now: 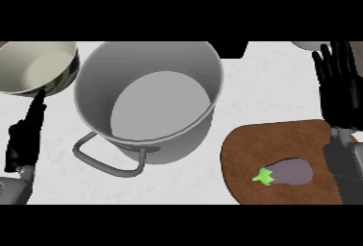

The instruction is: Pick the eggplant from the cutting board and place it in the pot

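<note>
You see the eggplant (289, 172) lying on its side on the cutting board (245, 149), in the lower right part of the board. It is short and plump, with a smooth dull purple skin, and its bright green cap points to the left. Nothing touches it.

The cutting board is brown with a fine wood-like grain and has rounded corners. It lies flat on the worktop (269, 91), which is white with a faint grey marbling.

Your right hand (336, 77) is above the far right part of the board, well apart from the eggplant. The black fingers (327, 65) are straight, point away from you and stand slightly spread; they hold nothing. The grey right forearm covers the right edge of the board, just beside the eggplant.

To the left of the board stands the pot (99, 77), upright, tall and round, of matte grey metal, with nothing inside. A loop handle (96, 161) sticks out from its near left side.

Further left, at the upper corner, is a cream-coloured bowl (21, 62) with a darker outside.

Your left hand (28, 127) shows at the left edge, below the bowl. Its black fingers are straight and pressed together, pointing toward the bowl, and they hold nothing.
</note>
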